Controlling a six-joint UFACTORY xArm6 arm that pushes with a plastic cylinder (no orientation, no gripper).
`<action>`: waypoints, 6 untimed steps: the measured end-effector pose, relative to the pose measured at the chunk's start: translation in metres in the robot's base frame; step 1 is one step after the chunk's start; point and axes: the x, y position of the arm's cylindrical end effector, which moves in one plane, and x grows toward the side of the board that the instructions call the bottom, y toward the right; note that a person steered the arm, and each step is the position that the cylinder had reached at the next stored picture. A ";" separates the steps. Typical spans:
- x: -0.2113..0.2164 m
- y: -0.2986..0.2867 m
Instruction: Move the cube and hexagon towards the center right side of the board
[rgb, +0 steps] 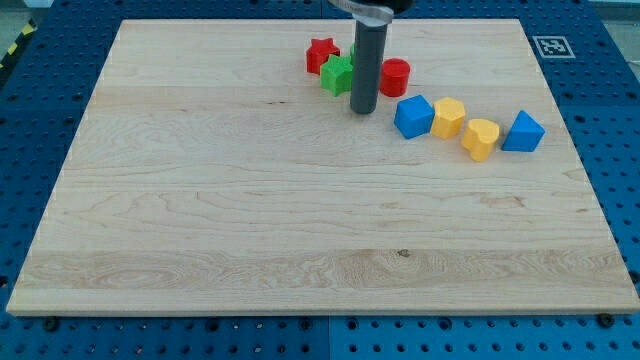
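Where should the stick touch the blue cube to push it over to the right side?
My tip should meet the blue cube on its left face, coming from the view's left. That face is bare; the yellow hexagon touches its right side, so both should slide together.

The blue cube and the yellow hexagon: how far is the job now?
Done: the blue cube and yellow hexagon lie side by side, right of centre, in the upper half. In hand: my tip stands just left of the cube, beside the green star. Left: pushing both further right and lower.

The wooden board (250, 200) carries red star (321, 54), green star (337, 75), red cylinder (395, 76), blue cube (412, 116), yellow hexagon (448, 117), yellow heart (480, 138), blue triangle (523, 132).
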 end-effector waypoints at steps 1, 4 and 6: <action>0.016 0.010; 0.014 0.111; 0.006 0.073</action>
